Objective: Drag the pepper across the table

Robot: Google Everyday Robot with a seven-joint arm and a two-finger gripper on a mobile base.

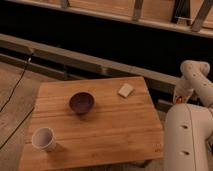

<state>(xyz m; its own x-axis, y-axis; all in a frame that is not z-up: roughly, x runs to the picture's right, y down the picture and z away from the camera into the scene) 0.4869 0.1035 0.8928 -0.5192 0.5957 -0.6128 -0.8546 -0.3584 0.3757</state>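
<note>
- Far left, on the floor: a thin dark cable (16,86), running diagonally down beside the tabletop's left edge without touching it.
- Near the front-left corner of the tabletop (112,131) (light-brown wood, plank grain running lengthwise): a white cup (43,139), upright, mouth open toward the camera, well apart from everything else.
- Left of centre and further back: a dark bowl (81,102), upright, alone on bare wood.
- Toward the back-right corner: a pale flat block (126,90), lying flat at a slight angle to the edge, near the right rim but not over it.
- Past the right edge, off the wood altogether: the white arm (194,75), bent at an elbow and reaching down to the end effector (177,95), hanging near the tabletop's right side at about the block's depth.
- At the end effector's lower tip: a small orange speck, the pepper (175,99), likewise beyond the right edge rather than on the wood; held or merely right against the tip, impossible to tell.
- Opening of the end effector: cannot tell, seen from here as one pale shape with the arm.
- Bottom right: the robot's rounded white body (187,137), overlapping the tabletop's front-right corner in this view.
</note>
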